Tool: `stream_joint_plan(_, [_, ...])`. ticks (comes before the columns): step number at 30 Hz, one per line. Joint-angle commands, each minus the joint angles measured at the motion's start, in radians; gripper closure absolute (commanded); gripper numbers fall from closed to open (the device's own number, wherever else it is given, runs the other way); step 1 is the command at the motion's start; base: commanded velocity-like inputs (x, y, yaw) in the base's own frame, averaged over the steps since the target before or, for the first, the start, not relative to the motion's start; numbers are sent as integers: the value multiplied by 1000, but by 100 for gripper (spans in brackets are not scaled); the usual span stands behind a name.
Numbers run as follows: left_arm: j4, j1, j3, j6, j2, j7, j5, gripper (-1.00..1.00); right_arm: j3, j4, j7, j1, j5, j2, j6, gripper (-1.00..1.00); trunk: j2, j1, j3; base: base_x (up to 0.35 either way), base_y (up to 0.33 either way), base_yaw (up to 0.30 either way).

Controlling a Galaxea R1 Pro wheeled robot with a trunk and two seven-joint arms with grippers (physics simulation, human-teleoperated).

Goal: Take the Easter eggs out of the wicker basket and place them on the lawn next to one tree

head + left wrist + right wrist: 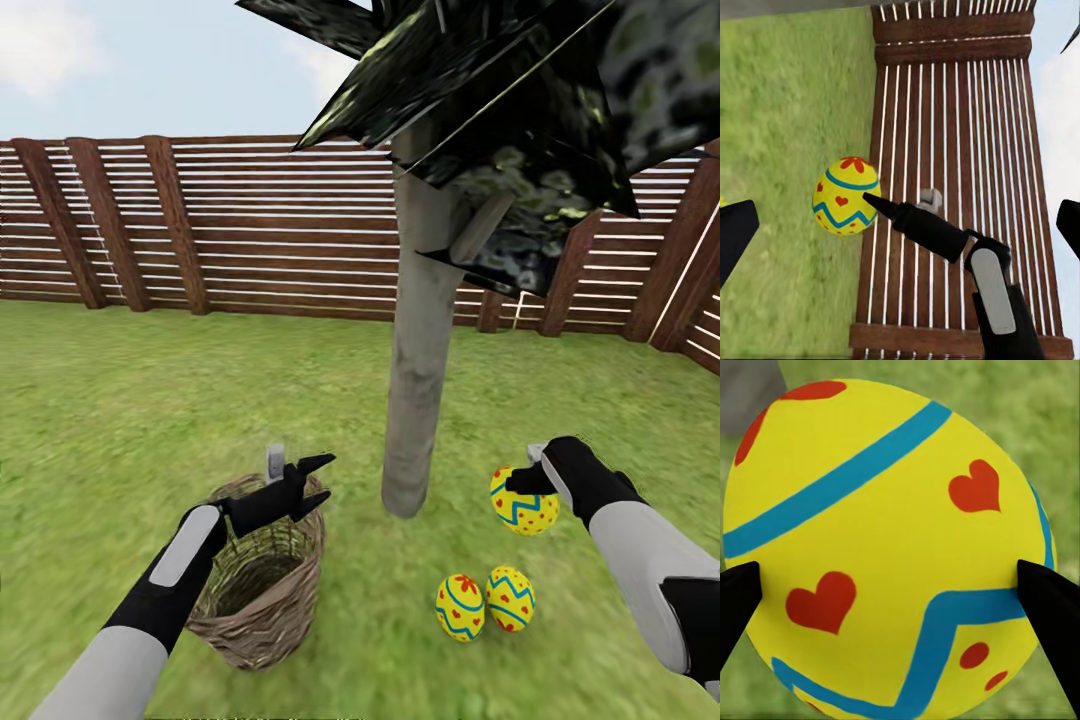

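Note:
The wicker basket (262, 585) stands on the lawn (120, 400) left of the tree (418, 380); the part of its inside that I see holds no egg. My left gripper (322, 480) hovers open over the basket's far rim. Two Easter eggs (460, 607) (510, 598) lie side by side on the grass, right of the trunk's foot. My right gripper (528, 478) is shut on the third egg (523, 502) (846, 196) (885, 547), low beside the trunk. Whether that egg touches the grass I cannot tell. Black fingertips (736, 600) press on its sides.
A brown slatted fence (200, 230) bounds the garden behind the tree and at the right. Dark leaf clumps (520, 110) hang overhead. Open grass stretches to the left and behind the basket.

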Motion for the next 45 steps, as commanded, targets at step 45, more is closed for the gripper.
stream_joint_plan(45, [116, 1, -390, -147, -102, -7, -8, -100, -9, 284, -170, 29, 10, 2, -315, 100, 0, 0, -37, 142, -67, -129])
